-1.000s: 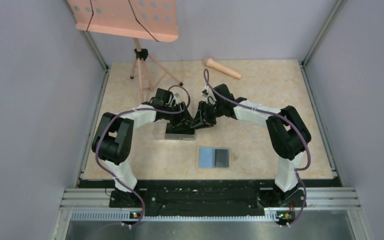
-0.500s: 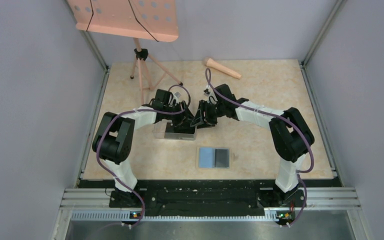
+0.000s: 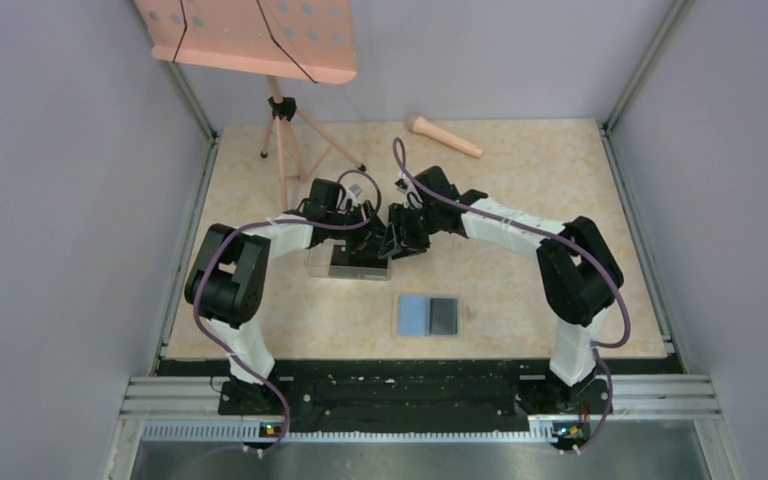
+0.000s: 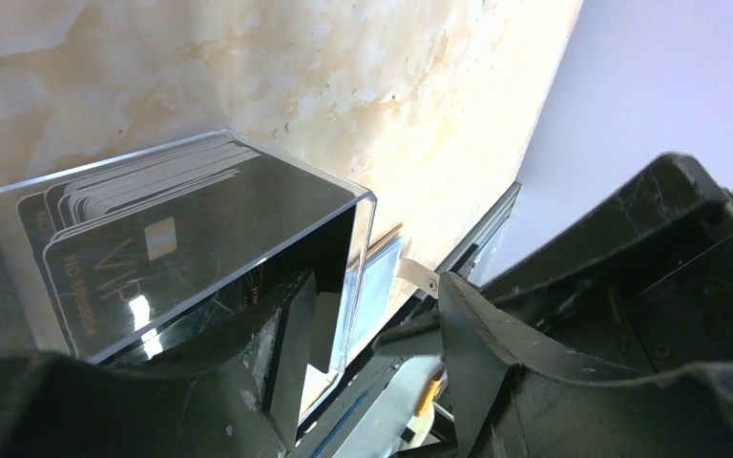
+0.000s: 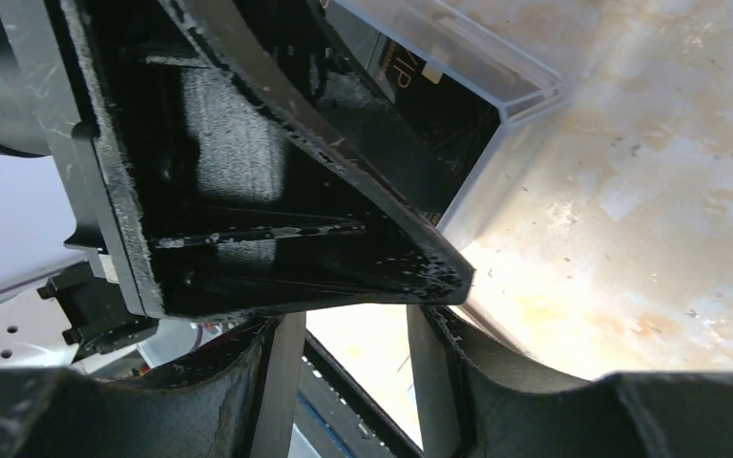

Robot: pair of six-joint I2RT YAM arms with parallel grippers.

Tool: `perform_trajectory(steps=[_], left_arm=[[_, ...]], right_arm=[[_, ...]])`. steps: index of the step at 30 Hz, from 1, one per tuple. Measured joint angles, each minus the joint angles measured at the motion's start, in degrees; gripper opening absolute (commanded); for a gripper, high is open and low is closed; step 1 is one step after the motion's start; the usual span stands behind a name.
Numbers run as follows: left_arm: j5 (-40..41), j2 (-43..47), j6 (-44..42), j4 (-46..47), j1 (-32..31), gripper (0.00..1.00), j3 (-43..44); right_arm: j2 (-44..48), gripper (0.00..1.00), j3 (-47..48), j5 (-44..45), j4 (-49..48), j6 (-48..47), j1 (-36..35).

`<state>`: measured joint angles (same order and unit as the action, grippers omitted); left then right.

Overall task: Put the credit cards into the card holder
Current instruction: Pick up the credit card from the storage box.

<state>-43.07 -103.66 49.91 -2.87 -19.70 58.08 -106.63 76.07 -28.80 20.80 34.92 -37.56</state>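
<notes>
The card holder [image 3: 415,315] lies open on the table near the front, light blue inside, with a dark card [image 3: 444,315] on its right half. A long clear plastic box [image 3: 320,262] holds several black credit cards [image 4: 143,253]. My left gripper [image 3: 365,243] is open at the box's right end. In the left wrist view its jaws [image 4: 372,372] straddle the box's end wall, one finger on the card side. My right gripper [image 3: 392,243] is open and empty, close against the left gripper's finger [image 5: 296,219], beside the box's corner [image 5: 496,105].
A peach music stand [image 3: 250,35] on a tripod [image 3: 282,130] stands at the back left. A peach cone-shaped object [image 3: 443,135] lies at the back. Metal frame rails [image 3: 410,395] run along the near edge, and grey walls close both sides.
My right gripper has turned a little, still close to the left gripper at the box's end. The left gripper and the card holder have not visibly moved.
</notes>
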Motion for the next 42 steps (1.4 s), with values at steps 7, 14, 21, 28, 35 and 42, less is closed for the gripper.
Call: perform_trajectory(steps=[7, 14, 21, 28, 35, 42], left_arm=[[-0.2, 0.0, 1.4, 1.7, 0.3, 0.56, -0.5], [-0.2, 0.0, 1.8, 1.6, 0.4, 0.56, -0.5], [1.7, 0.0, -1.3, -5.4, 0.5, 0.54, 1.9], [2.0, 0.3, -4.3, -9.7, -0.2, 0.55, 2.3], [0.9, 0.2, -4.6, -10.1, -0.4, 0.46, 2.3], [-0.2, 0.0, -3.2, -10.2, -1.2, 0.27, 2.3]], right_arm=[[-2.3, 0.37, 3.7, 3.0, 5.3, -1.5, -2.0], [-3.5, 0.39, 6.0, 8.2, 10.1, -3.9, -3.5], [-2.4, 0.45, 4.4, 8.7, 7.8, -3.1, -3.5], [4.3, 0.45, -6.1, 4.6, -4.8, 3.4, -0.3], [6.9, 0.44, -10.6, 1.8, -11.4, 7.3, 3.8], [6.9, 0.44, -12.0, 0.4, -13.6, 9.1, 4.0]])
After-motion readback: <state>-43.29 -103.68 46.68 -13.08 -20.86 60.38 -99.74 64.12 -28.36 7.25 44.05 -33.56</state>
